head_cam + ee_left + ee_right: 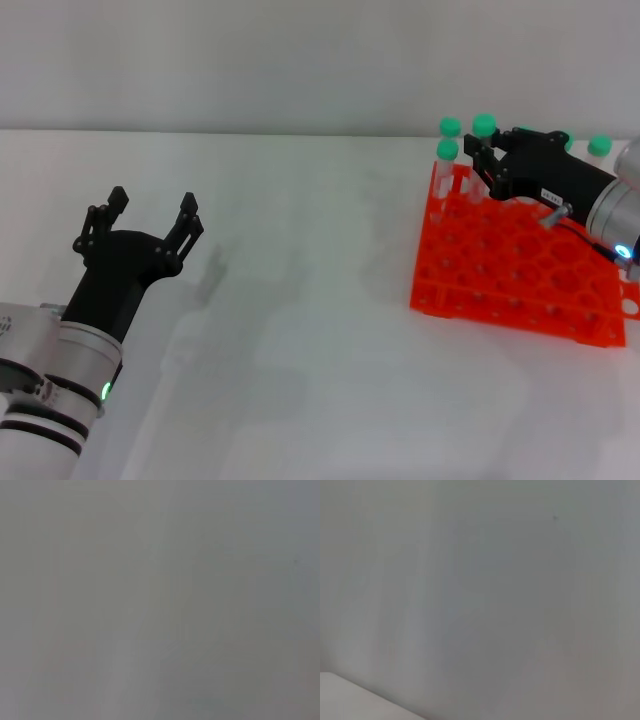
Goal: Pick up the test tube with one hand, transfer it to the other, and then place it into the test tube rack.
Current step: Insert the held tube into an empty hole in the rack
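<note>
The orange-red test tube rack [520, 265] stands on the white table at the right in the head view. Several green-capped tubes stand upright along its far edge. My right gripper [482, 165] reaches over the rack's far left corner. Its black fingers are closed on one test tube [484, 128]. My left gripper [152, 208] hovers over the table at the lower left, open, with nothing in it. The left wrist view shows only a plain grey surface; the right also shows a white edge at the lower left.
Two more green-capped tubes [448, 150] stand at the rack's far left corner, and another [598, 146] stands behind the right arm. Bare white table [300, 300] lies between the left gripper and the rack.
</note>
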